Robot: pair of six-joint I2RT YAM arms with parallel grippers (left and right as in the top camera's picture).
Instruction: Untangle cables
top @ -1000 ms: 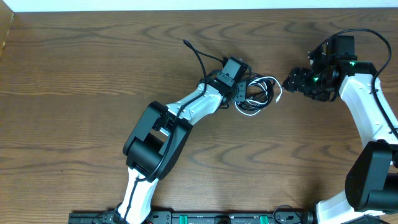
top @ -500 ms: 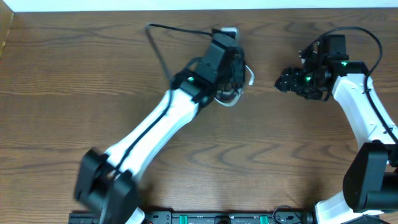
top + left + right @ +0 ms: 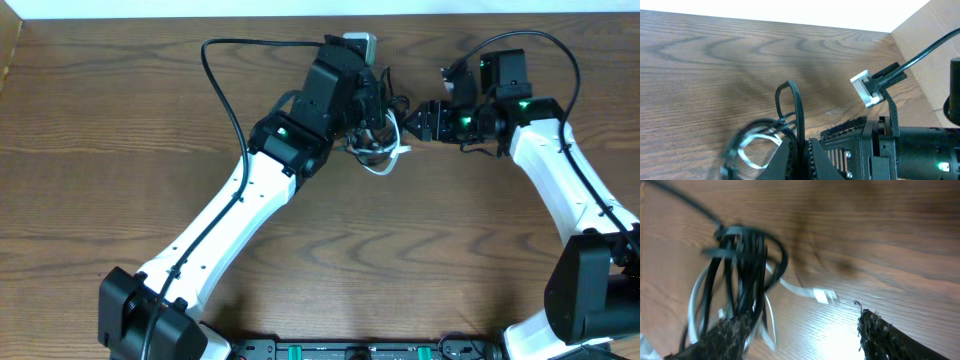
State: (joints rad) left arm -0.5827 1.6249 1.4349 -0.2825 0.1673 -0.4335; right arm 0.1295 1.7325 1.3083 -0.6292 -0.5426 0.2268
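My left gripper (image 3: 378, 118) is shut on the long black cable (image 3: 204, 58) and holds the tangled bundle above the far middle of the table. In the left wrist view its jaws (image 3: 802, 155) pinch a black strand, with a black loop above them and the white cable (image 3: 752, 147) blurred to the left. The white cable (image 3: 386, 163) hangs under the bundle. My right gripper (image 3: 416, 122) is open just right of the bundle. In the right wrist view (image 3: 805, 340) its left finger (image 3: 727, 337) is against the black strands (image 3: 745, 265); the white cable's plug end (image 3: 822, 295) hangs between the fingers, above the table.
My left arm's own wire loops wide to the left of the arm (image 3: 230, 210), above the wooden table (image 3: 100, 200). The table's far edge (image 3: 150, 17) is close behind the bundle. A cardboard wall (image 3: 925, 35) stands at the right in the left wrist view.
My left arm has lifted the bundle high above the table. My right gripper has moved left, up to the bundle.
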